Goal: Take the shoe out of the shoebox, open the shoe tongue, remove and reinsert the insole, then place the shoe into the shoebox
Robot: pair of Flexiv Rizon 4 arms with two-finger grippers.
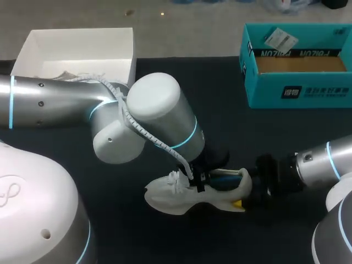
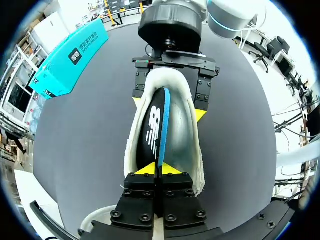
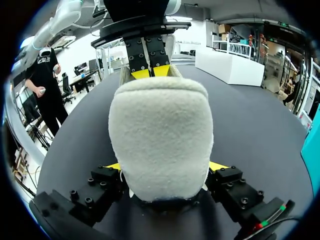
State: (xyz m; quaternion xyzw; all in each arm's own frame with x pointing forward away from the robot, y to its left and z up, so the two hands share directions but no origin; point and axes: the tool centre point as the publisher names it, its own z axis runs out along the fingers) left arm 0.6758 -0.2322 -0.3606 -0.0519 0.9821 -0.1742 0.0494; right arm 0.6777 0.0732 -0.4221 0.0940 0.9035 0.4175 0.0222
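A white shoe (image 1: 181,197) lies on its sole on the dark table, toe pointing left. My right gripper (image 1: 248,193) comes in from the right and is shut on its heel (image 3: 160,130), a yellow tip (image 3: 218,165) pressed on each side. Above the shoe's opening, my left gripper (image 2: 159,171) is shut on the edge of the black insole with a blue rim (image 2: 156,127). The insole stands on edge inside the shoe (image 2: 187,132). In the left wrist view my right gripper (image 2: 170,92) straddles the heel at the far end. The teal shoebox (image 1: 297,91) stands open at the back right.
A white box lies at the back left, partly behind my left arm (image 1: 55,102). A card (image 1: 279,38) rests on the shoebox's rim. Bare dark table lies between the shoe and the shoebox.
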